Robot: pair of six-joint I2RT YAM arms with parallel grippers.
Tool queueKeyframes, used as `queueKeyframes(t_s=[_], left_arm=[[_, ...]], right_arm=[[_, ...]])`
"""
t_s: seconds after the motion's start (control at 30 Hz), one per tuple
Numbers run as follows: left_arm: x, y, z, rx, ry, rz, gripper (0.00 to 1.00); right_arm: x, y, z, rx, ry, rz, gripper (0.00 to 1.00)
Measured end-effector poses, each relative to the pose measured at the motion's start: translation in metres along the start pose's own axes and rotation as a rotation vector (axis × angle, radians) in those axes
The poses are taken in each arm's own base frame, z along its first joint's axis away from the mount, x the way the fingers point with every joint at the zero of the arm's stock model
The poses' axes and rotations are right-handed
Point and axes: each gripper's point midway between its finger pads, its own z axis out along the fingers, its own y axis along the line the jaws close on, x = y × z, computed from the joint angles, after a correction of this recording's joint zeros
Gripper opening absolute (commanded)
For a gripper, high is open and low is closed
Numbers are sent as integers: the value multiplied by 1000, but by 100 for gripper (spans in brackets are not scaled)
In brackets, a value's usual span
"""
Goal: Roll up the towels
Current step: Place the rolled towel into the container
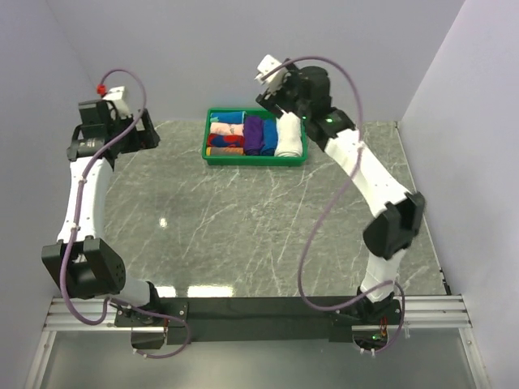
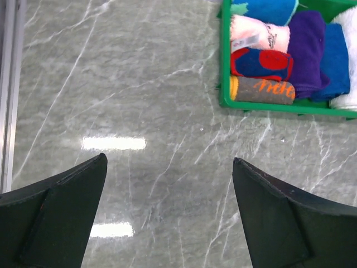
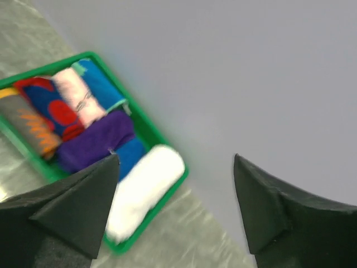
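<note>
**Open, empty right gripper over green tray; deep-purple towel rolled inside**

Hovering above the right end of the tray, jaws spread, nothing between them. Raised high enough to clear the tray's rim and the rolls below.

Parked at the far left with the left gripper above the table, well apart from the tray. Jaws likewise wide and holding nothing, probably kept aside so as not to crowd the other arm.

Lying rolled in the tray, the purple one, packed between the patterned rolls on one side and the bright blue towel on the other. Beyond the blue, at the tray's end, the thick white towel. Set side against side, likely so that no roll can spring loose.

Judging from this, rolling and stowing of the purple cloth look done, with no loose cloth seen on the table. Next, most likely, lifting clear without snagging the rim.
</note>
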Motion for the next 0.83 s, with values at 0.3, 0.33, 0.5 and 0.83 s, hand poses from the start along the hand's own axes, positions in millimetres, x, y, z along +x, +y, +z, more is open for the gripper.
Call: queueKeyframes(t_s=[0.3, 0.33, 0.5, 0.83], left_arm=[[50, -90, 16, 121, 62, 232, 99], [59, -99, 17, 138, 79, 247, 100], [102, -101, 21, 152, 158, 243, 99], [196, -68, -9, 115, 319, 232, 99]], right_arm=[[63, 50, -129, -94, 258, 382, 96], [79, 63, -142, -104, 293, 417, 96], [154, 120, -210, -167, 483, 581, 96], [210, 154, -277, -128, 586, 757, 98]])
